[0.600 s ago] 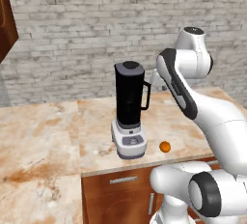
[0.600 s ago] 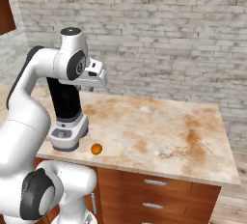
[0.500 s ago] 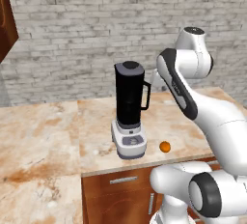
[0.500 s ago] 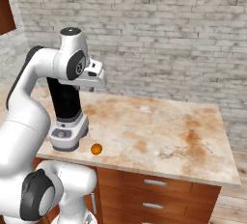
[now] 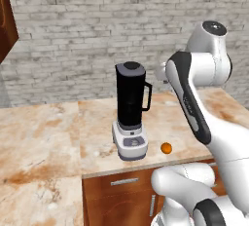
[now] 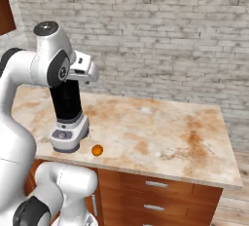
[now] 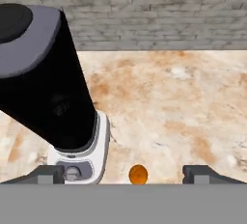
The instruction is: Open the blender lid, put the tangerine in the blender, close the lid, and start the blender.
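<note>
The blender stands near the counter's front edge, a black jar on a light grey base. The blender lid sits shut on the jar, and it fills the upper left of the hand view as a grey cap with a dark knob. The tangerine lies on the counter just right of the base. My gripper is open and holds nothing. It hovers high beside the jar's top, to its right. The tangerine shows far below between the fingertips.
A marble counter stretches right of the blender up to a grey brick wall. Wooden drawers run under the front edge. A dark wooden cabinet hangs at the upper left.
The arm's upper joints have shifted slightly while the hand stays beside the jar's top. Blender, lid and tangerine have not moved.
</note>
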